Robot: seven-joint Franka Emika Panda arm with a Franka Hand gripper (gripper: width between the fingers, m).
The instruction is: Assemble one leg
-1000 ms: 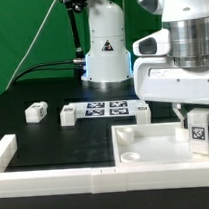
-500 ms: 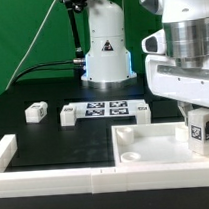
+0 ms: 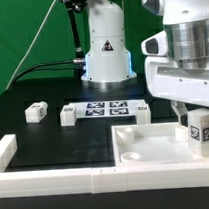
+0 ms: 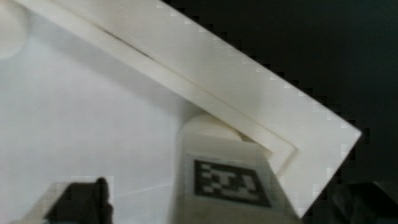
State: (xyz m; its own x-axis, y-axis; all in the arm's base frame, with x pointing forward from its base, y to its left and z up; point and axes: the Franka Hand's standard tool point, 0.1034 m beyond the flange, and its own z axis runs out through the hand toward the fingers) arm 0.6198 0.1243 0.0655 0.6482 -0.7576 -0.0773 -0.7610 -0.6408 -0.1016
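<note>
Over at the exterior view's right, the gripper (image 3: 196,115) hangs low above the tray (image 3: 156,155). The leg (image 3: 201,129) stands upright between its fingers, tag facing out, down inside the tray near its front right corner. From where I stand I cannot tell whether the fingers pinch the leg or merely flank it. In the wrist view a dark finger (image 4: 79,203) shows off to each side of the leg (image 4: 231,175) with pale tray between, yet the grip may sit higher up, out of sight. Whether the leg's foot touches the tray floor is unclear too.

I reckon the step is seating this leg in a corner socket. To do it well, keep the leg plumb and centre it over the socket before going down. Lower it slowly and straight, and let go only once it sits square. Any tilt would likely jam it against the rim (image 4: 196,85).

Against a second ago, the arm's white body has slid toward the exterior view's right, and the leg has turned in place. Its height looks the same. The three other legs (image 3: 68,116) and the marker board (image 3: 106,107) on the table have not budged.
</note>
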